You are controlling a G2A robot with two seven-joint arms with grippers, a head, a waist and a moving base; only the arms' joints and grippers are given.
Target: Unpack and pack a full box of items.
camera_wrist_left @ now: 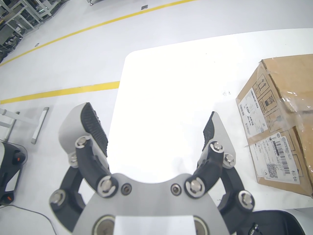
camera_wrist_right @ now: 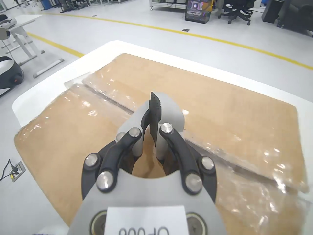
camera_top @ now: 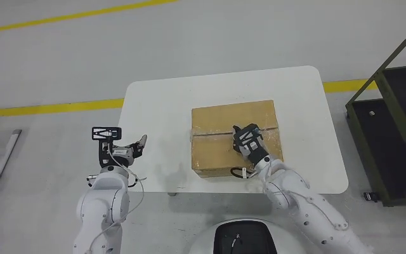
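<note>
While the box (camera_top: 222, 120) sits shut on the white desk (camera_top: 165, 108), right of the desk's middle and toward the robot's edge, its top is a little longer from side to side. Its taped seam (camera_top: 216, 133) runs along that same axis, slightly slanted. The right gripper (camera_top: 241, 132) hangs over the box top with its fingers pressed together and nothing between them. Its tips point forward over the seam near the middle of the lid; whether they touch cannot be told. The left gripper (camera_top: 138, 143) is spread wide and empty at the desk's left edge, well apart from the box. It faces the far side of the desk, with the box's left end wall off to its right, which carries white labels (camera_wrist_left: 254, 113).
</note>
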